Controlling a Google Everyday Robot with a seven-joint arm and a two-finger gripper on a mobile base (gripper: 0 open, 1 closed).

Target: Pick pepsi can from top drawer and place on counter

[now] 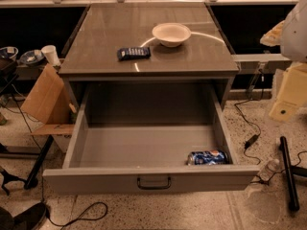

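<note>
The top drawer (148, 178) of the grey cabinet is pulled wide open, with a small dark handle at the centre of its front panel. The pepsi can (207, 157) lies on its side in the drawer's front right corner, against the front panel. The counter (144, 56) is the glossy grey-brown top above the drawer. My arm is at the right edge of the view, and the gripper (273, 34) is up there, level with the counter, well to the right of it and far above the can.
A white bowl (171, 34) and a flat dark blue packet (133, 53) lie on the counter. A cardboard box (45, 99) stands left of the cabinet. Cables, a plastic bottle (269, 168) and a black bar (288, 174) lie on the floor at the right.
</note>
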